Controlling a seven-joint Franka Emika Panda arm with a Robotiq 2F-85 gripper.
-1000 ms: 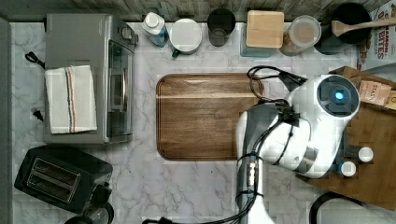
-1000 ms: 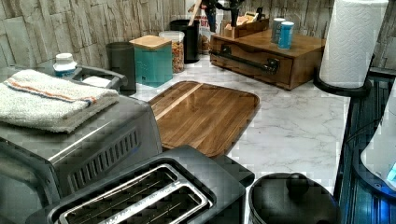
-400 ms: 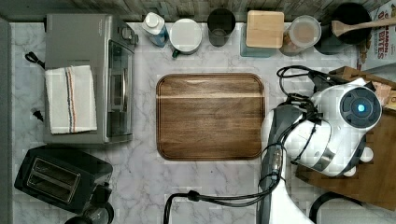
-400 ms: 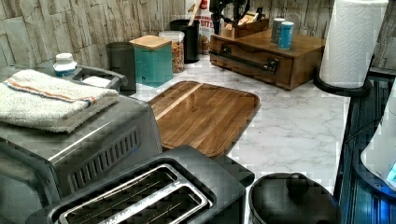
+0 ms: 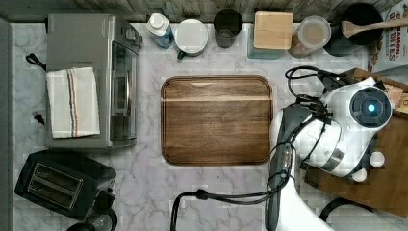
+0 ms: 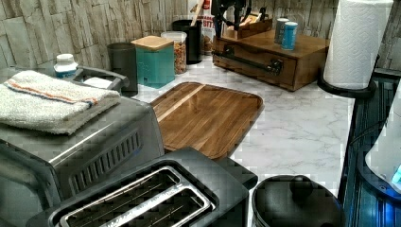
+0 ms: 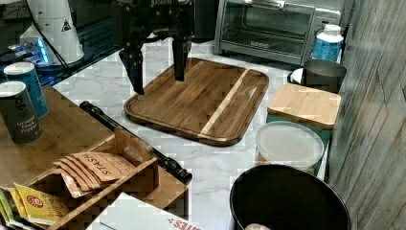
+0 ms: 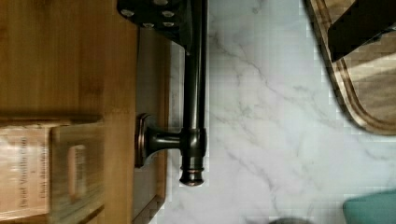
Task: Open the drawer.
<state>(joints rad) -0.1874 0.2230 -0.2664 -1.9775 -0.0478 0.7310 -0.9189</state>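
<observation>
My black two-fingered gripper (image 7: 158,84) hangs with its fingers (image 7: 181,60) spread wide apart and nothing between them, pointing down above the strip of white marble table (image 7: 107,88) that lies between the flat rounded-corner wooden cutting board (image 7: 198,98) and the brown wooden drawer (image 6: 255,64) of the large dark-wood box (image 7: 62,129). In the right view the fingertips sit over the board's left edge, clear of the surface, and well above the long black metal bar handle (image 7: 131,139) that runs along the drawer front. The drawer looks shut, its front flush with the box in the left view, where it stands at the far right of the table, beside a white paper-towel roll (image 6: 357,42).

From my wrist the handle (image 8: 194,93) shows as a dark bronze bar with a rounded end knob, held off the wood by a short post; marble lies beside it, and one of my fingers is a dark shape over the board's corner.

In the top view my white arm (image 5: 337,130) covers part of the box at the top view's right. On the box top stand two blue-and-grey seasoning tins (image 7: 21,100) and a small wooden caddy of tea sachets (image 7: 103,175). At the top view's left are the silver toaster oven with a glass door (image 5: 91,79), a striped folded towel (image 5: 72,101) on its roof, and a black two-slot toaster (image 5: 62,185) nearer the front
</observation>
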